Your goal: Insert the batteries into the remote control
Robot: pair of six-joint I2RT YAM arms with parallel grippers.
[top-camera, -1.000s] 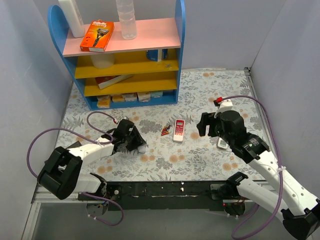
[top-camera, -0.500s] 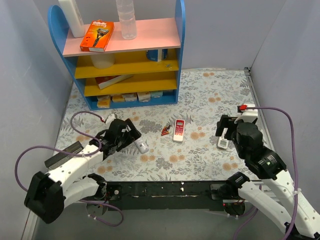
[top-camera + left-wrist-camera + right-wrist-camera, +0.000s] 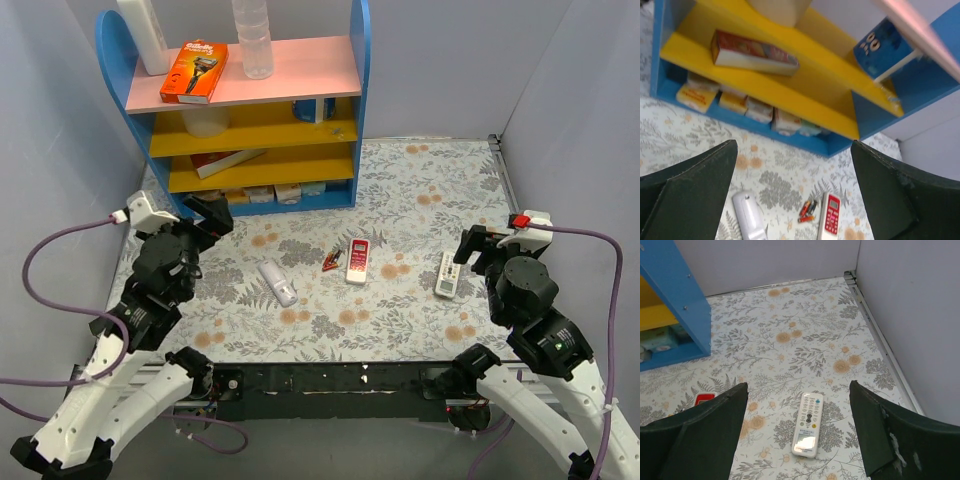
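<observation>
The remote control [image 3: 277,283] lies white back up on the flowered table, left of centre, and shows between my left fingers [image 3: 747,215]. The batteries [image 3: 331,260], small red and dark cylinders, lie in a loose cluster [image 3: 807,210] just left of a red-and-white remote. My left gripper [image 3: 213,216] hangs open and empty high over the left side, well back from the remote control [image 3: 792,150]. My right gripper [image 3: 483,240] is open and empty too, raised at the right [image 3: 797,387].
A red-and-white remote [image 3: 358,260] lies at the centre. A narrower white remote [image 3: 808,424] lies face up below my right gripper. The blue shelf [image 3: 255,130] with boxes stands at the back left. Grey walls close in both sides.
My left gripper opened, left the remote control lying on the table, and rose back to the left. My right arm pulled back to the right, uncovering the narrower white remote.
</observation>
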